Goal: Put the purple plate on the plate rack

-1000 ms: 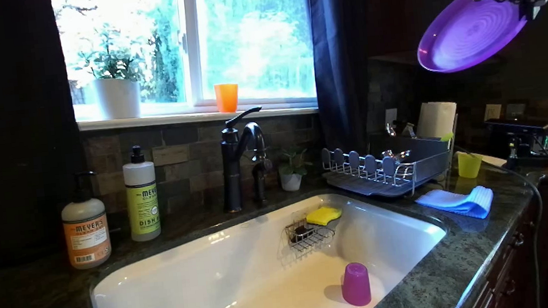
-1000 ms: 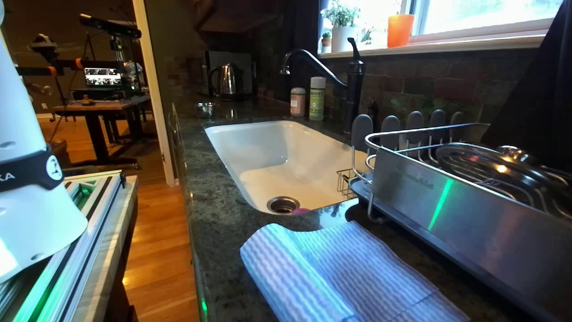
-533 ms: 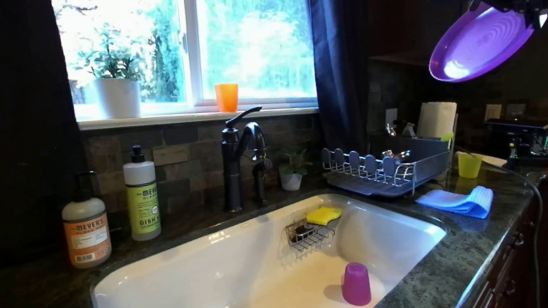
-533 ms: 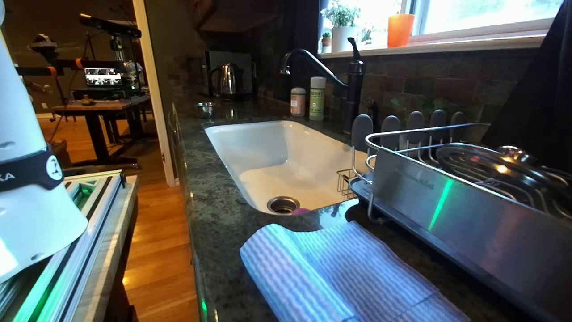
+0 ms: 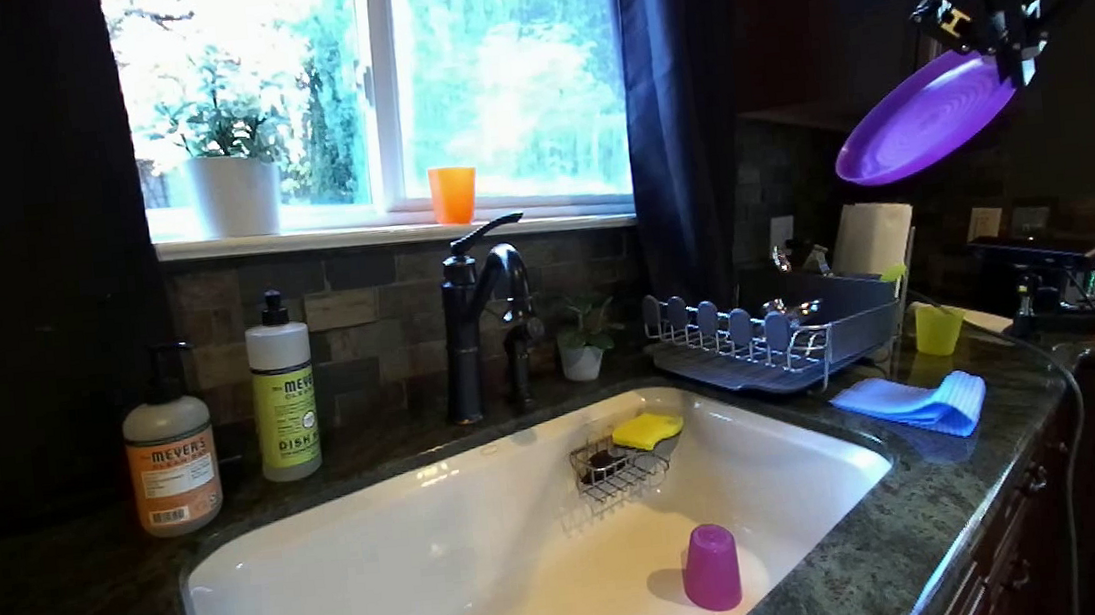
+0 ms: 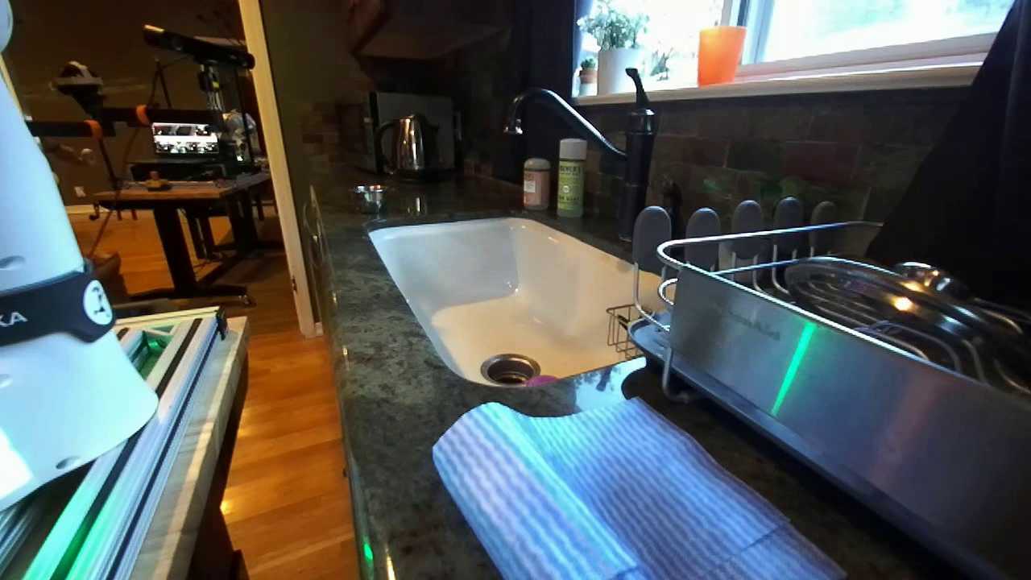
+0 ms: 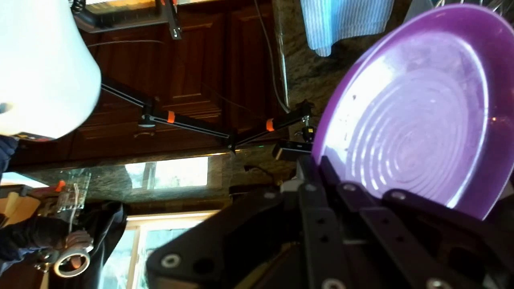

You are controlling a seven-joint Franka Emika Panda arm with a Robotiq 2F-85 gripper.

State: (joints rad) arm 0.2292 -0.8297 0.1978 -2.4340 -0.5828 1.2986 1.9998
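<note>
The purple plate (image 5: 926, 118) hangs tilted in the air, above and to the right of the rack in an exterior view. My gripper (image 5: 1017, 73) is shut on the plate's rim. In the wrist view the fingertips (image 7: 316, 162) pinch the near rim, and the plate (image 7: 417, 132) spreads to the upper right with its ridged inner face showing. The plate rack (image 5: 828, 346) stands on the counter right of the sink; it also shows close up in an exterior view (image 6: 805, 346), where the plate and gripper are out of view. Metal lids lie in the rack.
A blue striped cloth (image 5: 918, 402) and a yellow-green cup (image 5: 938, 328) lie beside the rack. The white sink (image 5: 380, 555) holds a purple cup (image 5: 711, 568). A black faucet (image 5: 461, 346) stands behind it. A dark curtain (image 5: 680, 114) hangs behind the rack.
The plate has come down, first slightly right, then back left in an exterior view. The gripper has turned, and its fingers now show clearly. The rack has not moved.
</note>
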